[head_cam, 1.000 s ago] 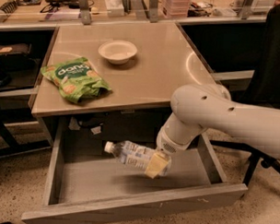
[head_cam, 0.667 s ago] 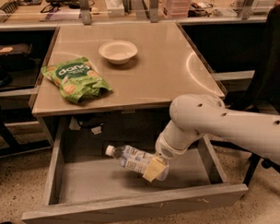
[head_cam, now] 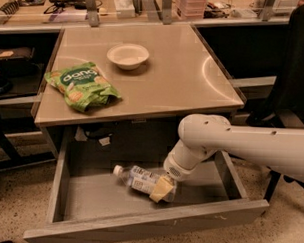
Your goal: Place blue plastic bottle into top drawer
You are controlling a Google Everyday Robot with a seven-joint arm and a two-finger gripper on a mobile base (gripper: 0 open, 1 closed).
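Note:
The blue plastic bottle (head_cam: 138, 177) is a small clear bottle with a pale blue-and-white label and a white cap. It lies on its side low inside the open top drawer (head_cam: 143, 224), cap pointing left. My gripper (head_cam: 162, 190) reaches down into the drawer from the right and is shut on the bottle's base end. One yellowish finger (head_cam: 159, 187) covers that end; the other finger is hidden behind the bottle. I cannot tell whether the bottle touches the grey drawer floor.
A white bowl (head_cam: 128, 56) and a green snack bag (head_cam: 81, 84) sit on the tabletop (head_cam: 183, 79) above the drawer. My white arm (head_cam: 251, 147) crosses the drawer's right side. Shelves with clutter stand behind and to the left.
The gripper and the bottle have moved lower into the drawer. The bowl and snack bag have not moved.

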